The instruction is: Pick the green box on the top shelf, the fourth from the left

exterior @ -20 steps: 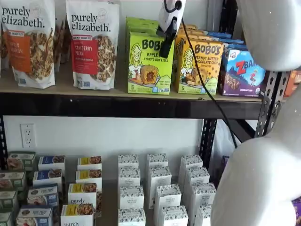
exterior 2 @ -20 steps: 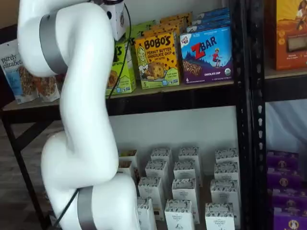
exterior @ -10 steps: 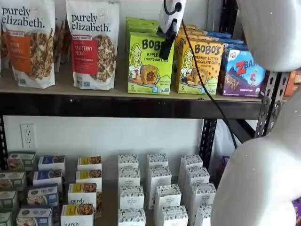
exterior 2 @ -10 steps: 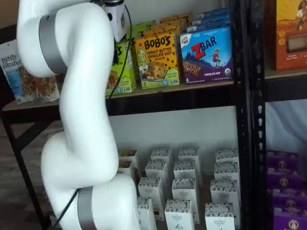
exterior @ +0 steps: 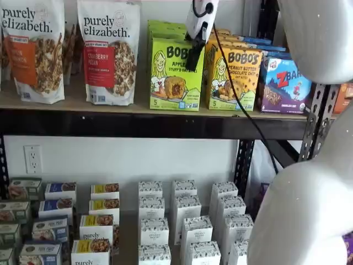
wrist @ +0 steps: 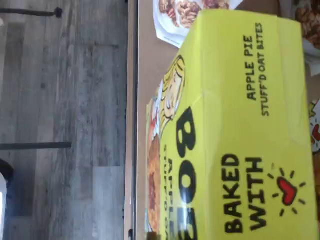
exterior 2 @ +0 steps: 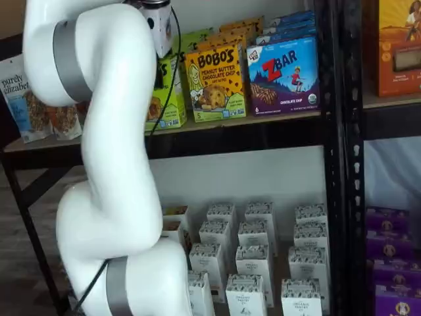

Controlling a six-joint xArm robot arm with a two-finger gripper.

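Observation:
The green box (exterior: pixel 175 74) is a lime-green Bobo's Apple Pie carton standing upright at the front of the top shelf (exterior: pixel 154 124), with more green cartons behind it. My gripper (exterior: pixel 191 66) hangs in front of the box's upper right corner. Only one black finger (exterior: pixel 195 51) shows under the white body, so I cannot tell whether it is open or shut. In a shelf view the arm hides most of the green box (exterior 2: pixel 170 92), and the gripper's white body (exterior 2: pixel 160 26) is above it. In the wrist view the green box (wrist: pixel 240 130) fills most of the picture, standing on the tan board (wrist: pixel 144 75).
Two Purely Elizabeth bags (exterior: pixel 109 52) stand left of the green box. A yellow-orange Bobo's box (exterior: pixel 234 77) and a ZBar box (exterior: pixel 284 85) stand to its right. White cartons (exterior: pixel 185 221) fill the lower shelf. The arm's white links (exterior: pixel 309 210) block the right side.
The gripper has shifted slightly in front of the green box. The box and its neighbours have not moved.

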